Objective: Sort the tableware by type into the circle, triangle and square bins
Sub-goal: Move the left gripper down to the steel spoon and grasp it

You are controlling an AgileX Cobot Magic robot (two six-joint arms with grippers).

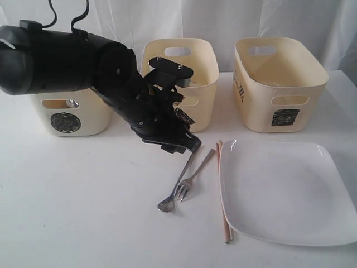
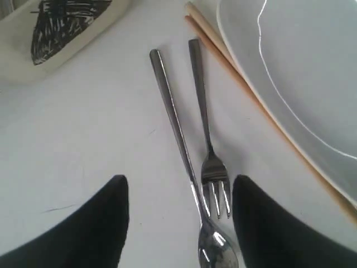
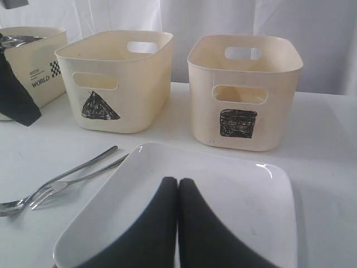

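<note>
While your left end effector [image 2: 180,180] hangs released well above the worktop [image 2: 95,128], its two fingers [image 2: 89,229] wide apart, the spoon [image 2: 179,142] and the fork [image 2: 206,120] lie side by side right under it. The spoon's bowl and the fork's tines sit in the gap between the fingers, and both handles run straight out ahead of the end effector toward the triangle bin [image 2: 61,33]. That is the relation your next move turns on: the long axes cross the finger-to-finger line roughly square, so a pinch would meet the steel across its width. The two pieces lie so close, whether touching I cannot tell, that by my judgement you risk catching both or nudging one aside. The chopsticks [image 1: 223,192] lie beyond the fork, on the side away from the spoon, right against the white plate [image 1: 290,190]. Your right end effector [image 3: 178,181] is clenched on nothing above that plate, so the left arm is the nearer one for the cutlery.
</note>
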